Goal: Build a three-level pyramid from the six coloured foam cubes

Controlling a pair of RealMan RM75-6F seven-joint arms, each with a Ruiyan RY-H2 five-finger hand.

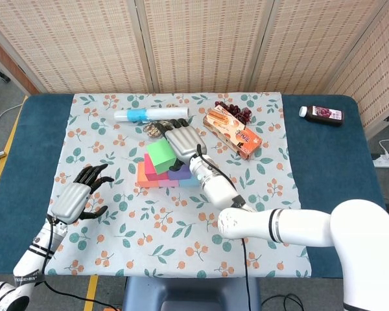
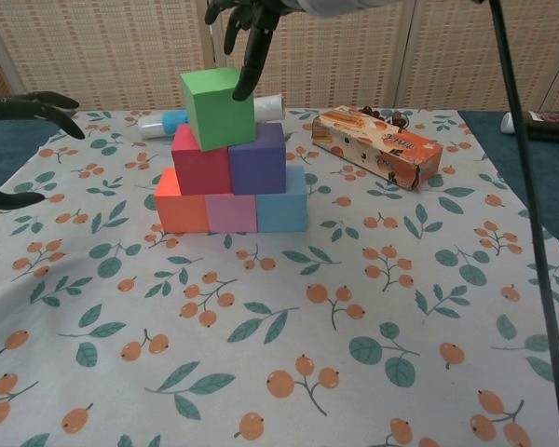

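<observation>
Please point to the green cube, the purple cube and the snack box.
green cube [image 2: 214, 110], chest view, on its front face.
purple cube [image 2: 257, 160], chest view, on its front face.
snack box [image 2: 377, 145], chest view, on its long printed side.

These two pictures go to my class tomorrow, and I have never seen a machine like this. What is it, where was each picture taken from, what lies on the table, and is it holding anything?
It is a robot with two arms, each ending in a fingered hand, steered by a person. The head view looks down from the robot's head; the chest view looks forward from lower on its body.

On the floral cloth stands a foam pyramid: an orange cube, pink cube and blue cube below, a red cube and purple cube above, and a tilted green cube on top. Behind lie a snack box, a tube and a bottle.

The right hand touches the green cube's top corner with a fingertip. The left hand is open, holding nothing.
</observation>
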